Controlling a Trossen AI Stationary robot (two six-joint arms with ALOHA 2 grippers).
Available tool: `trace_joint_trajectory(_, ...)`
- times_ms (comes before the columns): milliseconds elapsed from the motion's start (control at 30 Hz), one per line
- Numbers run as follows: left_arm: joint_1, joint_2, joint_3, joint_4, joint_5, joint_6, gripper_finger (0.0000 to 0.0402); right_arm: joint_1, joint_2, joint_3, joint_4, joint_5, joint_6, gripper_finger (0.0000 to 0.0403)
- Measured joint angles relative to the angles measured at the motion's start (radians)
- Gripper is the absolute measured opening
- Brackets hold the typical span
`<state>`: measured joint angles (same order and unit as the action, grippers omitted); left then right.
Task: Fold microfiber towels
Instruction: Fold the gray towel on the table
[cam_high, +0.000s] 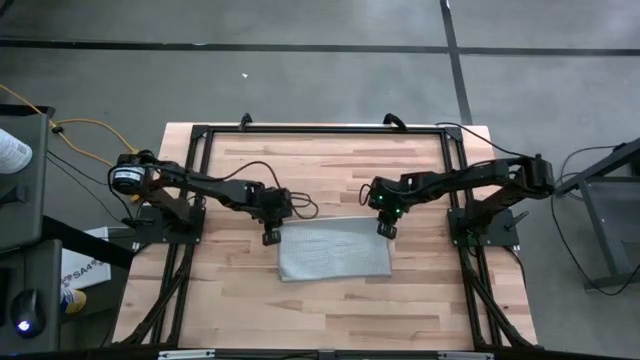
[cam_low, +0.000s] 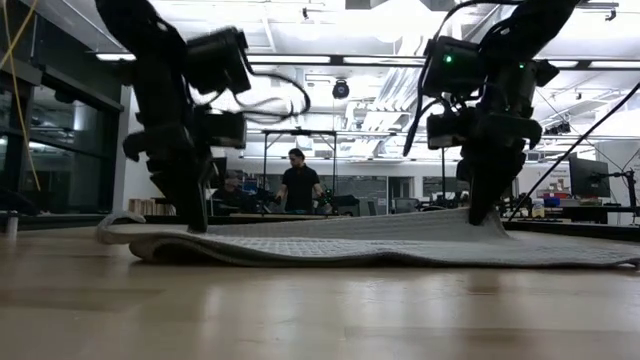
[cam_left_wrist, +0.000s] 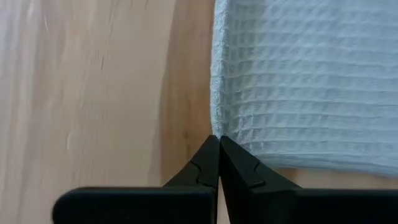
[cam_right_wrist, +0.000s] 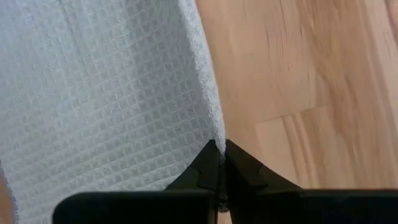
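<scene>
Light grey microfiber towel (cam_high: 333, 262) near the wooden table's (cam_high: 430, 305) centre, its two far corners pinched by the left gripper (cam_high: 270, 237) and right gripper (cam_high: 385, 230), each clenched on cloth.

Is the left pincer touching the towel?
Touching. The left wrist view shows the left pincer shut on the towel corner.

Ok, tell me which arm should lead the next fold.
Neither clearly: the left gripper pinches the towel at its far-left corner and the right gripper at its far-right corner, so both are placed alike and should probably move together.
</scene>
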<state>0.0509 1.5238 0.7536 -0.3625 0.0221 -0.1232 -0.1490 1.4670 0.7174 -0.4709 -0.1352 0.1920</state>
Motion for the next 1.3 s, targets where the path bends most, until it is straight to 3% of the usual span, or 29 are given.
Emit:
trace_joint_trajectory(400, -0.141, -0.089, 0.046, -0.029, -0.097, -0.070, 0.0000, 0.077, -0.001, 0.000, -0.019, 0.079, 0.052, 0.0004)
trace_joint_trajectory(1300, -0.394, -0.088, 0.060, -0.022, -0.219, -0.276, 0.0000, 0.367, -0.009, 0.000, -0.019, 0.192, 0.251, 0.0004)
